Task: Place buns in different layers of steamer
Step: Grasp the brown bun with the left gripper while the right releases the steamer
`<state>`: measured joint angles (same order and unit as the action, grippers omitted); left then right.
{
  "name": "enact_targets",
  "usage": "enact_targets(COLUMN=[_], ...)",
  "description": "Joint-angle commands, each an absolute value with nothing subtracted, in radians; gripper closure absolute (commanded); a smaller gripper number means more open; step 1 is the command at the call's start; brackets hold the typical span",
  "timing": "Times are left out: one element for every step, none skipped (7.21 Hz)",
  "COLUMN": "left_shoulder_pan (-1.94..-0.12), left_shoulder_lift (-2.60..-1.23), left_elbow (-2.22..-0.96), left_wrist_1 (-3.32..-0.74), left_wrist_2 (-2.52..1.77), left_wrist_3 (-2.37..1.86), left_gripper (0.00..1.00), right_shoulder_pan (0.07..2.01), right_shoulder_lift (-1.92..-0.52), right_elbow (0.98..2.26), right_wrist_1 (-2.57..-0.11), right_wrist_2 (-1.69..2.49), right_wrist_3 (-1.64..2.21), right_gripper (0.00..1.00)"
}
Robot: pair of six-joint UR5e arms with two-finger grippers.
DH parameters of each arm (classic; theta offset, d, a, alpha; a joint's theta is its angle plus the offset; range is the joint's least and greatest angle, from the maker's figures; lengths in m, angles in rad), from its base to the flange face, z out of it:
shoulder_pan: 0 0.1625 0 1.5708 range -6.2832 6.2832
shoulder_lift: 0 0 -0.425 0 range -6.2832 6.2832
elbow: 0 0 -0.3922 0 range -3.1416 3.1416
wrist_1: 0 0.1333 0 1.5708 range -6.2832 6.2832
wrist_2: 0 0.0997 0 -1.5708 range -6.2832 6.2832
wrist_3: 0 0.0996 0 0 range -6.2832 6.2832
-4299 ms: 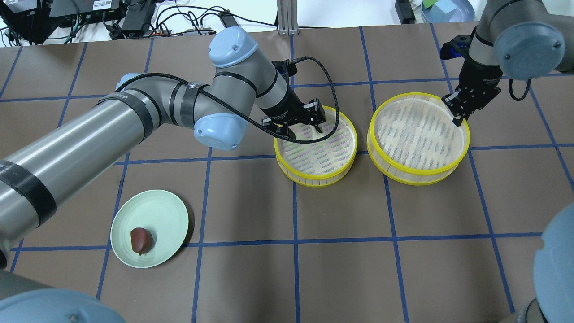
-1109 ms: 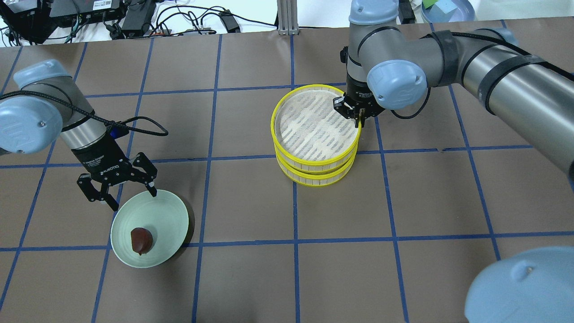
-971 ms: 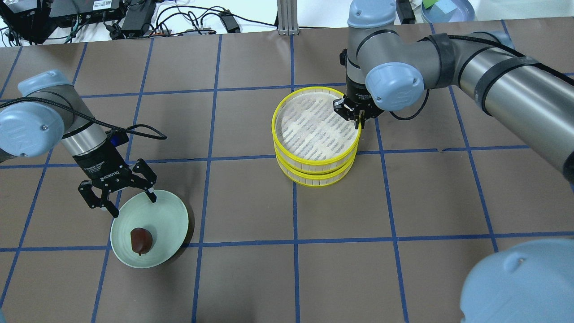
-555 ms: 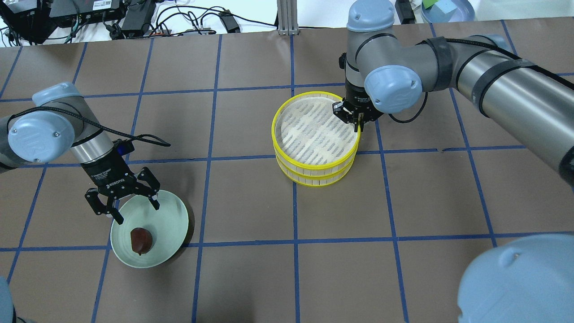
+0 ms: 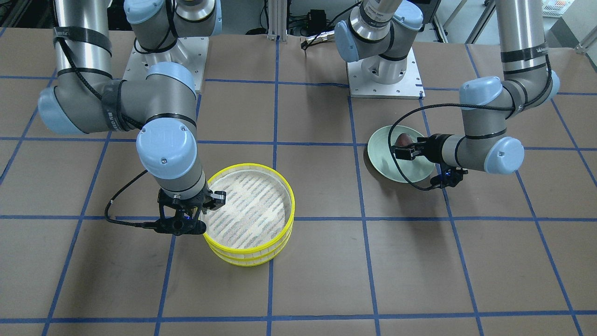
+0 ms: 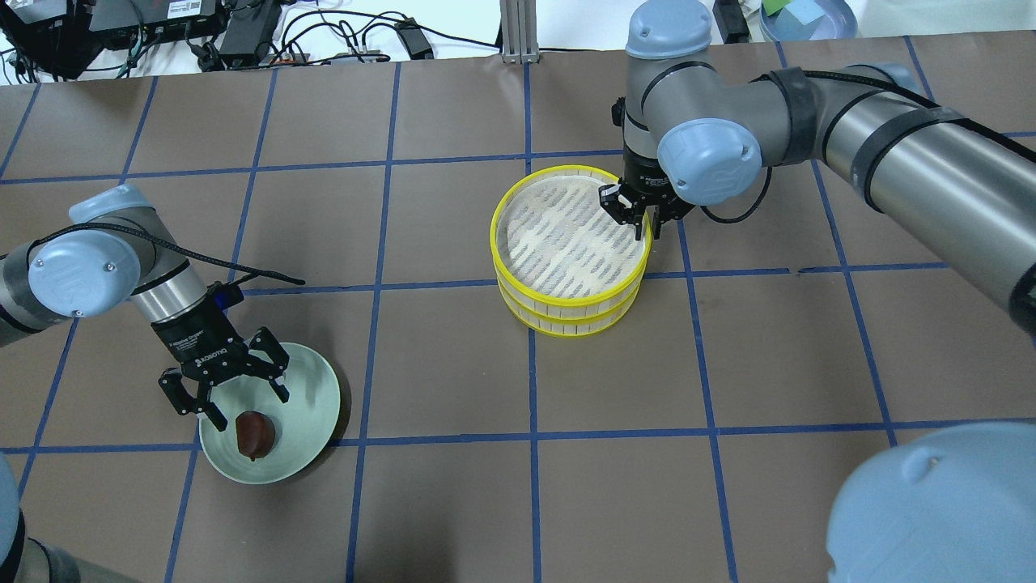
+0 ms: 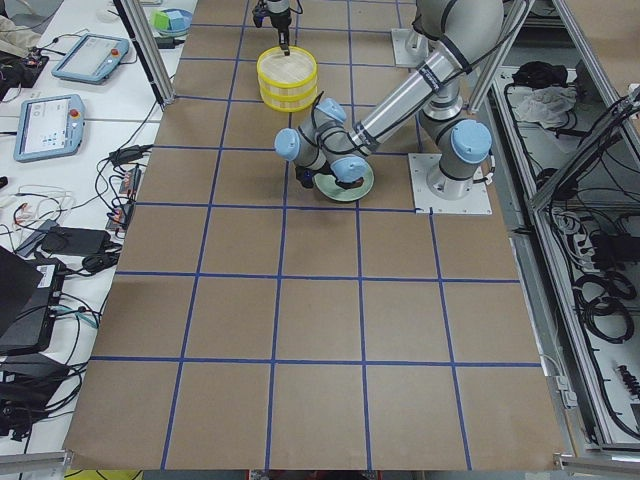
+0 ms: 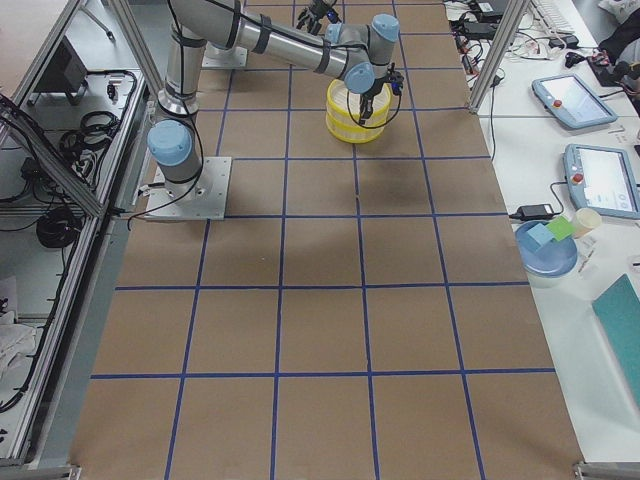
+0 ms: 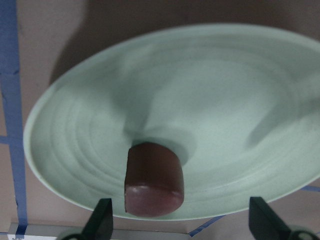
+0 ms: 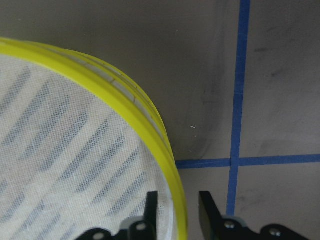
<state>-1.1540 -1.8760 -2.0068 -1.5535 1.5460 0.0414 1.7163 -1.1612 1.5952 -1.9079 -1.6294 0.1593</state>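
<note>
The steamer (image 6: 495, 243) stands as two stacked yellow-rimmed trays at mid-table, its top mesh floor bare; it also shows in the front view (image 5: 247, 164). My right gripper (image 6: 645, 229) is open by a small gap, its jaws astride the top tray's rim (image 10: 150, 125), one inside and one outside. The dark brown bun (image 6: 254, 433) lies on the pale green plate (image 6: 312, 389). My left gripper (image 6: 247, 407) is open just above the plate, with the bun (image 9: 152, 180) still below its fingertips (image 9: 102, 220). The cream bun is out of view.
The brown table is marked with a blue tape grid. Cables and power supplies lie along its far edge (image 6: 243, 32). The arm bases (image 5: 385, 74) stand at the robot's side of the table.
The tray from the right now sits stacked on the other. My right gripper's jaws have parted slightly at the rim. My left gripper has moved from the steamer to the plate, over the brown bun.
</note>
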Motion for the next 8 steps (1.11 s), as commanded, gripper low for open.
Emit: enact_targets(left_shoulder_pan=[-1.152,-1.152,-1.152,-1.152,-1.152,-1.152,-1.154,-1.175], left_shoulder_lift=[-1.905,-1.911,-1.911,-1.916,-1.913,-1.901,-1.887,-1.866], left_elbow=[-2.016,-2.017,-2.01,-2.01,-2.003,-1.997,-1.974,-1.915], left_wrist_1=[-1.537,-1.537,-1.539,-1.554,-1.586,-1.589,-1.6,-1.655], left_wrist_2=[1.548,1.549,1.555,1.56,1.56,1.56,1.556,1.546], left_wrist_3=[0.043,0.043,0.058,0.077,0.087,0.087,0.084,0.089], left_gripper=[0.08,0.11,0.6,1.0,1.0,1.0,1.0,1.0], right_shoulder_pan=[1.715,1.709,1.698,1.692,1.68,1.678,1.68,1.68], right_shoulder_lift=[-1.221,-1.282,-1.355,-1.411,-1.46,-1.503,-1.535,-1.542], right_elbow=[1.579,1.578,1.577,1.572,1.548,1.496,1.464,1.43], right_wrist_1=[-1.902,-1.881,-1.814,-1.76,-1.688,-1.593,-1.56,-1.554], right_wrist_2=[-1.625,-1.623,-1.615,-1.559,-1.552,-1.551,-1.537,-1.516], right_wrist_3=[0.16,0.158,0.155,0.125,0.123,0.121,0.121,0.123], right_gripper=[0.0,0.0,0.0,0.0,0.0,0.0,0.0,0.0])
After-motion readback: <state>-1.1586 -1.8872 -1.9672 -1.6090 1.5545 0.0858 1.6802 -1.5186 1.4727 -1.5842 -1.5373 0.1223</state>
